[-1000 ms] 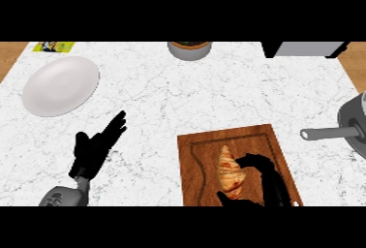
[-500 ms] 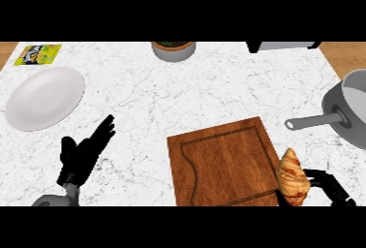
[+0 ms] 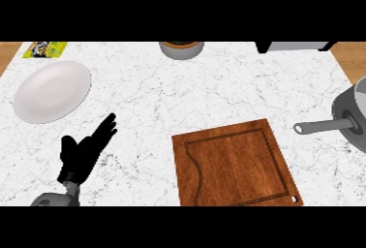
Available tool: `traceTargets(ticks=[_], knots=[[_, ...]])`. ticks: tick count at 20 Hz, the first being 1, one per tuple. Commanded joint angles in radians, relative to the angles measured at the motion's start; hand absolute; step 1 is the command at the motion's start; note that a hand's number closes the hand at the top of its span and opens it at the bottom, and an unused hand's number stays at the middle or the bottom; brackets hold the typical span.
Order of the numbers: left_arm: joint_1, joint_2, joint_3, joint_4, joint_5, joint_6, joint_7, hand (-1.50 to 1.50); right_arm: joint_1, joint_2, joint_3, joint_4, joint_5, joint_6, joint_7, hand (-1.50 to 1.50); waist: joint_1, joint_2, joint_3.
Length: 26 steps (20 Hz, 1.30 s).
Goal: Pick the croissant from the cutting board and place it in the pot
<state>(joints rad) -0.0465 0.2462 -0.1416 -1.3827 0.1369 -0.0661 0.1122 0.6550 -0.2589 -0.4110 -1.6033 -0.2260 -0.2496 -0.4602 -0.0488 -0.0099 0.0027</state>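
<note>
Left of the cutting board (image 3: 232, 167), left robot hand (image 3: 84, 152) is resting spread. No croissant or right hand showing; carry-to-pot (image 3: 352, 121) step likely underway.

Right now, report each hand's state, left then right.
Left hand: open, fingers straight, holding nothing, over the counter.
Right hand: not in view, so its state cannot be told.

White plate (image 3: 52, 90), yellow packet (image 3: 46, 49) — brown-topped jar (image 3: 181, 49), marble counter (image 3: 186, 92)
</note>
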Motion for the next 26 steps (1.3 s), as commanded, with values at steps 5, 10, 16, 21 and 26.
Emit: traceTargets(ticks=[5,10,16,21,26], knots=[[-0.012,-0.023,-0.013,0.002,-0.03,-0.018,0.011,0.0,0.121,-0.019,-0.159,-0.066,0.023,0.026,-0.05,1.5,0.04,0.009,-0.003],[-0.028,-0.056,-0.033,-0.014,-0.069,0.019,0.035,0.0,0.095,-0.08,-0.19,-0.23,0.122,-0.069,0.151,1.5,0.047,0.011,-0.004],[-0.055,-0.037,-0.001,-0.027,-0.05,-0.009,0.071,0.0,0.071,-0.175,-0.183,-0.425,0.256,-0.094,0.495,1.5,0.052,0.012,-0.004],[-0.038,-0.044,-0.015,-0.03,-0.056,-0.031,0.051,0.0,-0.114,-0.358,-0.146,-0.409,0.371,-0.084,0.773,1.5,0.073,0.016,-0.004],[-0.082,-0.087,-0.015,0.064,-0.069,-0.024,0.013,0.0,-0.263,-0.577,-0.137,-0.352,0.377,0.047,1.011,1.5,0.072,0.019,-0.005]])
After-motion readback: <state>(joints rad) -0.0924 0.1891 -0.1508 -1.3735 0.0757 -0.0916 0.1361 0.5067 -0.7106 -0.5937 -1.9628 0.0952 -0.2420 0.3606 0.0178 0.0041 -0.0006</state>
